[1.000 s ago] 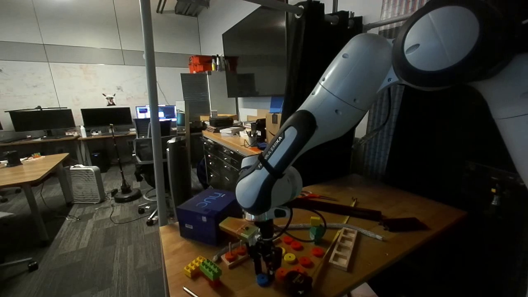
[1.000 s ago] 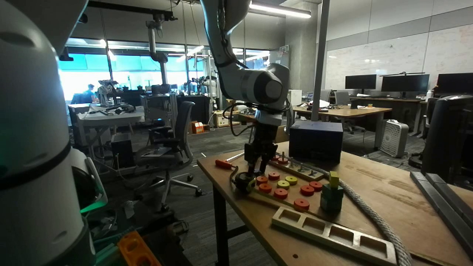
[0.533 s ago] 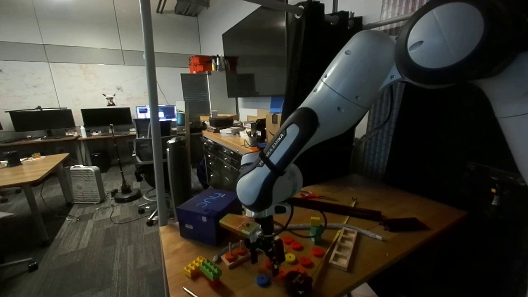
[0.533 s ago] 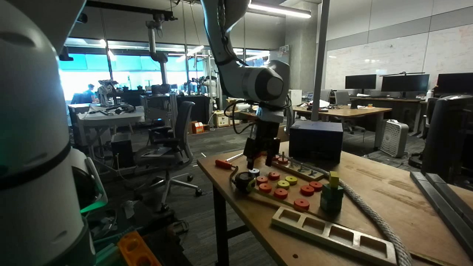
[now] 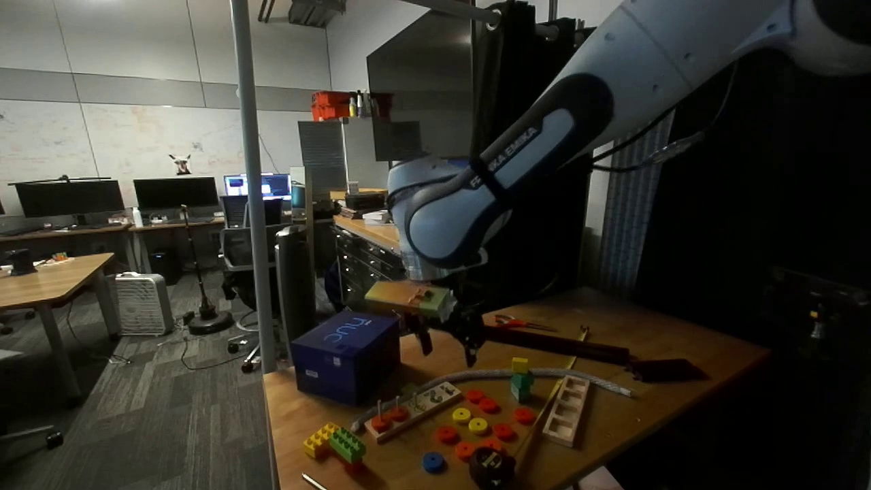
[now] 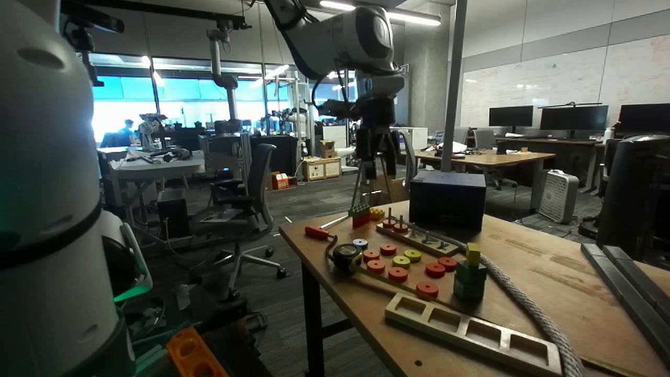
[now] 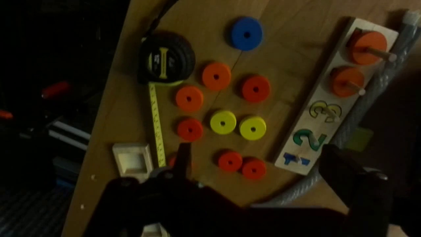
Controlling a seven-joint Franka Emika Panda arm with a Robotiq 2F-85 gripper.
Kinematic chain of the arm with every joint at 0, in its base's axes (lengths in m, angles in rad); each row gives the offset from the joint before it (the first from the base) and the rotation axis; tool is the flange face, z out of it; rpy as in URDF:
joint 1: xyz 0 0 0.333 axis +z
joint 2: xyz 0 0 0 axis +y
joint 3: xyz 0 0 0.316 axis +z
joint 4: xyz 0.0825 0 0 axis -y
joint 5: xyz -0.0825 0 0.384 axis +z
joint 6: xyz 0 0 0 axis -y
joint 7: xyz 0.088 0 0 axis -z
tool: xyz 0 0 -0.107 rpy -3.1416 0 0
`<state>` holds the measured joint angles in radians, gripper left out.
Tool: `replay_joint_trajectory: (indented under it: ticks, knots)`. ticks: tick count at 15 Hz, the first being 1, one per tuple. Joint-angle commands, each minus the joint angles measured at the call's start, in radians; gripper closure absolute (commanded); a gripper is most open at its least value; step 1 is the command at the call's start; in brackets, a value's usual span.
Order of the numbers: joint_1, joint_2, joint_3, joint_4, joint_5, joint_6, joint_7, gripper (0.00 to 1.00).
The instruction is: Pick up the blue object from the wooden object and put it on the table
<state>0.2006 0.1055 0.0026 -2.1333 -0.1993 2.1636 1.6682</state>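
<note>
The blue object, a ring with a hole (image 7: 246,34), lies flat on the table (image 5: 388,473), near the tape measure; both exterior views show it too, as the blue ring (image 5: 433,463). Apart from it stands the wooden object, a narrow numbered board (image 7: 317,121) with pegs; orange rings sit on two of the pegs, while those at 1, 2 and 3 are bare. My gripper (image 5: 449,355) hangs well above the table, between the blue box and the green-and-yellow stack in that exterior view. Its fingers are spread wide in the wrist view, with nothing between them.
A black tape measure (image 5: 491,468) has its yellow blade drawn out. Several loose red, orange and yellow rings (image 7: 223,122) lie around. A rope (image 6: 515,298), a wooden tray with pockets (image 6: 471,332), a block stack (image 6: 469,277), toy bricks (image 5: 333,441) and a blue box (image 5: 347,357) surround them.
My gripper was down at the blue ring a second ago. It has opened and risen high away from the ring, which stays lying on the table.
</note>
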Motion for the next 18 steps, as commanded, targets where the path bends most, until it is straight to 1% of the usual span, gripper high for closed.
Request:
replay_joint_trajectory:
  ticks: [1,3,6,10,11,12,13,14,15,16,18]
  knots:
    - [-0.028,-0.237,0.033,-0.110,-0.121,-0.086,-0.054,0.00]
    - [-0.050,-0.354,0.051,-0.157,-0.139,-0.130,-0.112,0.00]
    - [-0.081,-0.531,0.072,-0.225,-0.122,-0.210,-0.235,0.00]
    - [-0.117,-0.768,0.077,-0.312,-0.104,-0.316,-0.419,0.00]
    - [-0.074,-0.829,0.029,-0.331,-0.125,-0.350,-0.446,0.00]
    - [-0.076,-0.888,0.016,-0.348,-0.123,-0.384,-0.493,0.00]
    - [-0.135,-0.948,0.045,-0.362,-0.090,-0.419,-0.571,0.00]
    - [-0.136,-1.003,0.025,-0.372,-0.085,-0.464,-0.656,0.00]
    - [-0.096,-1.060,-0.026,-0.382,-0.105,-0.508,-0.732,0.00]
    - [-0.081,-1.118,-0.060,-0.393,-0.121,-0.551,-0.808,0.00]
    - [-0.089,-1.227,-0.109,-0.396,-0.133,-0.629,-0.965,0.00]
